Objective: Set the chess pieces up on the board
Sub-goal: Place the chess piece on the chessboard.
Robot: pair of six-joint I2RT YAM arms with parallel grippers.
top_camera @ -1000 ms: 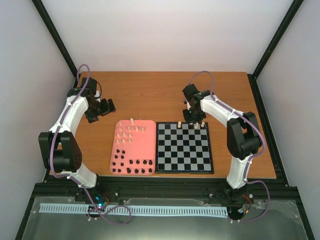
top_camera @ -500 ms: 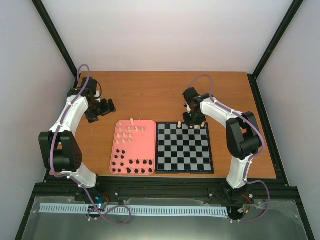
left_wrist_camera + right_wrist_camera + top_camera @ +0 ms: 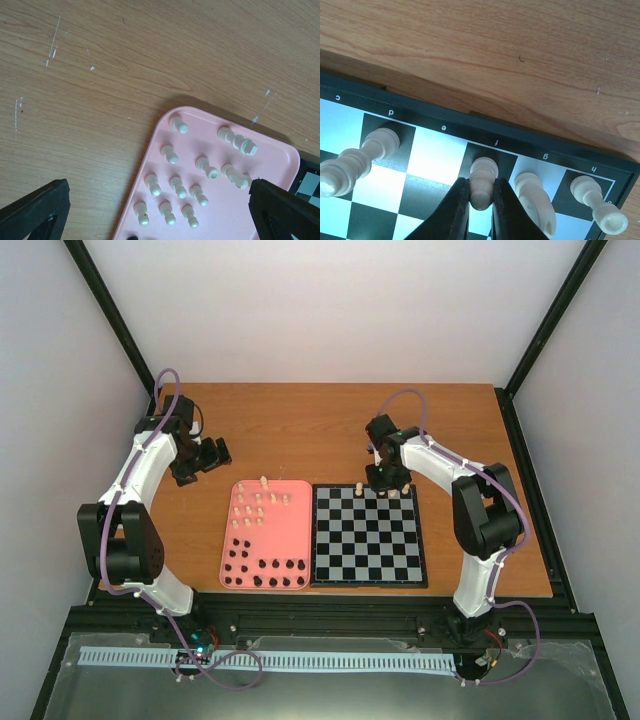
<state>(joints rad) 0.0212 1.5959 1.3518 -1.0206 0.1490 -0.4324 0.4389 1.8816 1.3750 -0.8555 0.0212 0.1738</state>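
Observation:
The board (image 3: 368,583) lies right of centre, and its far row shows in the right wrist view (image 3: 435,160). My right gripper (image 3: 481,200) (image 3: 386,478) is shut on a cream chess piece (image 3: 483,175). That piece stands upright with its base on the black square marked f. Other cream pieces stand on d (image 3: 380,142), g (image 3: 535,197) and h (image 3: 592,195). Several cream pieces (image 3: 175,185) (image 3: 258,502) and black pieces (image 3: 262,570) stand on the pink tray (image 3: 300,525). My left gripper (image 3: 159,192) (image 3: 215,453) hangs open above the tray's far left corner, holding nothing.
The pink tray (image 3: 280,165) touches the board's left side. Bare wooden table (image 3: 300,430) lies beyond both. Black frame posts (image 3: 110,320) rise at the back corners, and a rail runs along the near edge.
My right gripper has sunk slightly toward the board's far row with the cream piece still held. The left arm has not moved.

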